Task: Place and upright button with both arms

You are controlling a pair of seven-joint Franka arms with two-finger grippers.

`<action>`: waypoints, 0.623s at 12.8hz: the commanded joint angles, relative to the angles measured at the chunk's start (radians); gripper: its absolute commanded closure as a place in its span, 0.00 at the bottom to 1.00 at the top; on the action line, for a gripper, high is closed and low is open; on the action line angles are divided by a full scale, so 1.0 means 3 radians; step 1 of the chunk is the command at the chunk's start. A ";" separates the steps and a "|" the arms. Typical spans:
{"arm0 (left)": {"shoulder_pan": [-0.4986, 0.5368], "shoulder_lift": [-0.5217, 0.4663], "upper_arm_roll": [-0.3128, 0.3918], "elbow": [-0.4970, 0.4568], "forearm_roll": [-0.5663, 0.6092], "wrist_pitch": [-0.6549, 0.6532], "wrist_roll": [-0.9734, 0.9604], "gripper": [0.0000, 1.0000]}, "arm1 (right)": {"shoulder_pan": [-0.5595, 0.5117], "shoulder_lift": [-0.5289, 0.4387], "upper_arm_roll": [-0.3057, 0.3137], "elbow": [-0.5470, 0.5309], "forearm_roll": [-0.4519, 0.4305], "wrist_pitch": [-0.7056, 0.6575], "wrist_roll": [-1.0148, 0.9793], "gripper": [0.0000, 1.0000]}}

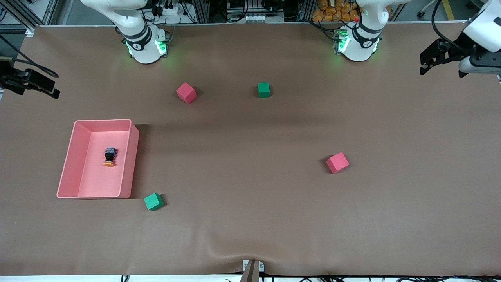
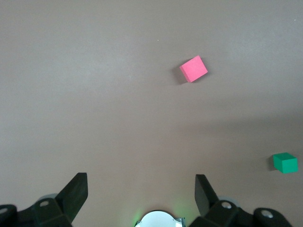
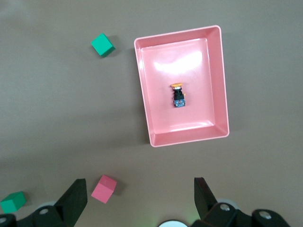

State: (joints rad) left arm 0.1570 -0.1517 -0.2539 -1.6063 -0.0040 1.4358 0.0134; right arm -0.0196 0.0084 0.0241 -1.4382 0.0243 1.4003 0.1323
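Button in tray, on its side; both arms parked high, both grippers released.

Landmark = pink tray (image 1: 70, 156) at the right arm's end of the table (image 1: 250, 219); button (image 1: 109, 156) lies tipped over on the tray floor near its middle, orange cap pointing toward the front camera, black body away from it; green cube (image 1: 153, 201) just off the tray's near corner; red cube (image 1: 186, 93) and second green cube (image 1: 264, 89) farther from the camera than the tray, toward the arm bases; second red cube (image 1: 337, 162) well apart from the tray, toward the left arm's end; right gripper (image 3: 139, 201) up over the table edge outside the tray, fingers spread, holding nothing; left gripper (image 2: 141, 198) up at the left arm's end, well apart from the tray, fingers spread, holding nothing.
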 commanded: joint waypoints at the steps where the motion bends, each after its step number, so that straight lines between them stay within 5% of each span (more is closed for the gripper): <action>1: 0.0059 -0.0006 0.0028 0.0057 -0.0033 -0.0142 0.0073 0.00 | 0.0055 -0.0258 -0.0075 -0.0335 0.0021 0.0185 -0.0052 0.00; 8: 0.0065 0.0051 0.0033 0.0067 -0.0053 -0.0148 0.0043 0.00 | -0.0011 -0.0243 -0.0080 -0.0319 -0.0004 0.0164 -0.0339 0.00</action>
State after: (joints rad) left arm 0.1672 -0.1442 -0.2406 -1.6038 -0.0040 1.4118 0.0134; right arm -0.0171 -0.0406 -0.0007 -1.5060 0.0234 1.4384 0.0480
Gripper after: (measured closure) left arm 0.000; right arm 0.000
